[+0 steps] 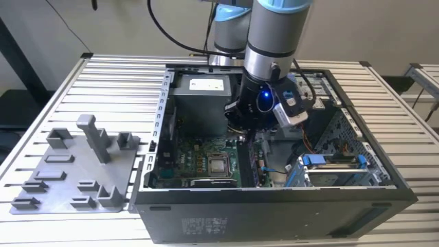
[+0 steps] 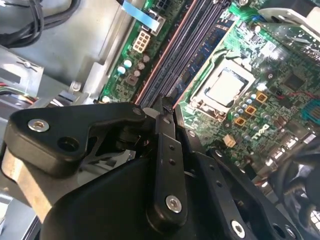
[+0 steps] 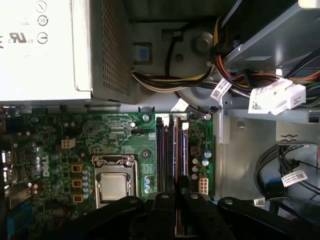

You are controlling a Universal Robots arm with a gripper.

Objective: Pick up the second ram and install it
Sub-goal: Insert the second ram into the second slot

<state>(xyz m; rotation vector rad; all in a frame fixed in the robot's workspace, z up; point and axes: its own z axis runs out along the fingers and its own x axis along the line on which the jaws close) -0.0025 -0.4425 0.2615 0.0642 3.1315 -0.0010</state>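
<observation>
My gripper (image 1: 251, 135) reaches down inside the open computer case (image 1: 274, 198), over the memory slots (image 3: 165, 150) of the green motherboard (image 3: 120, 135). In both wrist views its black fingers stand close together, shut on a thin stick seen edge-on as a coppery line: the second ram (image 3: 175, 150), which runs along the slots (image 2: 187, 40). The fingers grip it around its middle. Whether the ram (image 2: 170, 50) is fully seated I cannot tell.
The CPU socket (image 3: 114, 185) lies beside the slots. A power supply (image 1: 199, 95) and cable bundles (image 3: 175, 80) sit at the back of the case, and a drive cage (image 1: 332, 167) stands on the exterior view's right. A grey holder tray (image 1: 75, 170) lies on the slatted table, left of the case.
</observation>
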